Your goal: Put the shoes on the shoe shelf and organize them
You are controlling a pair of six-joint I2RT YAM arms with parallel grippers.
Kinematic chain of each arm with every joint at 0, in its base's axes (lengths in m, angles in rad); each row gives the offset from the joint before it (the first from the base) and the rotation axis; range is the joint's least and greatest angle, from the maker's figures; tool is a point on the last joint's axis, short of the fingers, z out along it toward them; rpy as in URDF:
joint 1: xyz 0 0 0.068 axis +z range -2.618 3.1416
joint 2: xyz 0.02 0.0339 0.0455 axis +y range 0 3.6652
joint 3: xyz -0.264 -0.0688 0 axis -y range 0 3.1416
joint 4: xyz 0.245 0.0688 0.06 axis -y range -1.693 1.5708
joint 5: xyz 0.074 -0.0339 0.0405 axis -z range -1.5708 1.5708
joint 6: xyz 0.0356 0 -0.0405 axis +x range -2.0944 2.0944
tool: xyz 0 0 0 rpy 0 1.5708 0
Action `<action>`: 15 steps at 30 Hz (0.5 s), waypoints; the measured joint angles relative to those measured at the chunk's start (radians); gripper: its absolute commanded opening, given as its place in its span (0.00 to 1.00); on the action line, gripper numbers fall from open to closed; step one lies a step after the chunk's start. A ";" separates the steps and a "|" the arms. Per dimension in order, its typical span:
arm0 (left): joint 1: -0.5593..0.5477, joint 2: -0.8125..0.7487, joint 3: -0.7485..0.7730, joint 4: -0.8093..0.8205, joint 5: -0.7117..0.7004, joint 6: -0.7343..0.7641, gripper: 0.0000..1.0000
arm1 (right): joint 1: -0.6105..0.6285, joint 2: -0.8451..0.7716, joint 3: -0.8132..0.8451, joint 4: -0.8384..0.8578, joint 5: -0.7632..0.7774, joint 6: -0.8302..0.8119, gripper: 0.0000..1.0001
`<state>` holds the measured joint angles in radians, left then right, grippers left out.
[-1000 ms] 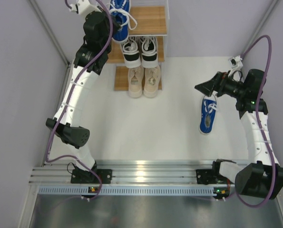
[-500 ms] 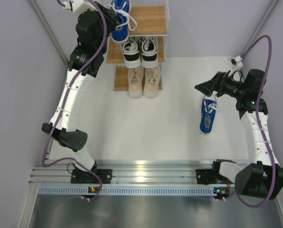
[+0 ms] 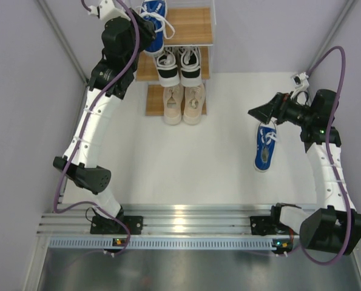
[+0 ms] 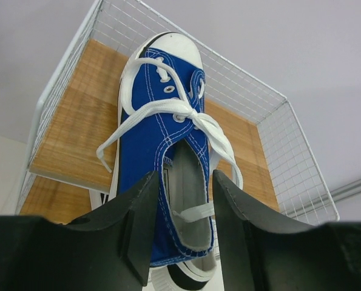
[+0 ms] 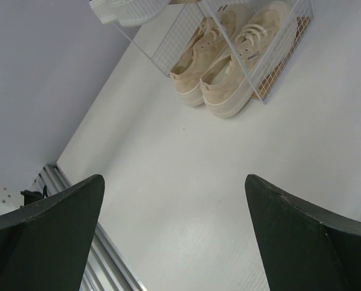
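**A:** Where do the blue shoes lie?

**B:** One blue canvas sneaker [image 4: 150, 139] lies on the left half of the shoe shelf [image 4: 71, 127] top board. Its toe points at the back mesh and its heel hangs past the shelf's front edge. The left fingers [image 4: 128, 230] straddle that heel, part-way apart. Whether they pinch the collar or stand clear of it, I cannot tell. The second blue sneaker [image 3: 265, 148] lies on the bench [image 3: 186, 163], well to the right of the shelf. The right fingers [image 5: 47, 242] hang near it, spread wide with nothing between them.

**A:** How will that one handle?

**B:** Light, I'd judge. The canvas upper looks soft and would fold under a squeeze, while the rubber sole is stiff. I'd take it across the heel collar, low enough for the sole to back the grip. Its white laces [image 4: 168, 112] trail loose and could catch on wire.

**A:** Is there room on the shelf?

**B:** The right half of the top board is bare wood, between the placed sneaker and the wire mesh [image 4: 289, 145] at the side. With mesh behind too, I'd come in from the front or from above. The black-and-white pair [image 3: 179, 65] and the beige pair [image 3: 183, 103] fill the lower boards.
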<state>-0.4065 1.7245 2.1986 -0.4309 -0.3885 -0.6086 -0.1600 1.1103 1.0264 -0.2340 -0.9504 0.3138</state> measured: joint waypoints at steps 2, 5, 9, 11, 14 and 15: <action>0.000 0.000 -0.001 -0.006 0.005 0.000 0.47 | 0.000 0.000 0.000 0.001 0.000 0.001 0.99; 0.002 0.000 -0.001 -0.010 0.010 0.000 0.46 | 0.000 -0.003 0.000 0.001 0.000 0.001 0.99; 0.007 0.000 -0.002 -0.018 0.018 -0.003 0.38 | 0.000 -0.004 0.000 0.001 0.000 0.001 0.99; 0.010 0.000 -0.002 -0.019 0.020 -0.003 0.36 | 0.000 -0.004 0.000 0.001 0.000 0.002 0.99; 0.014 0.000 -0.002 -0.020 0.026 -0.004 0.32 | 0.000 -0.004 0.000 0.001 0.000 0.002 0.99; 0.014 0.000 -0.002 -0.021 0.028 -0.004 0.31 | 0.000 -0.004 0.000 0.001 0.000 0.002 0.99</action>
<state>-0.3920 1.7248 2.1971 -0.4519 -0.3603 -0.6125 -0.1600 1.1061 1.0260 -0.2329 -0.9504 0.3153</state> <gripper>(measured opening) 0.331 0.993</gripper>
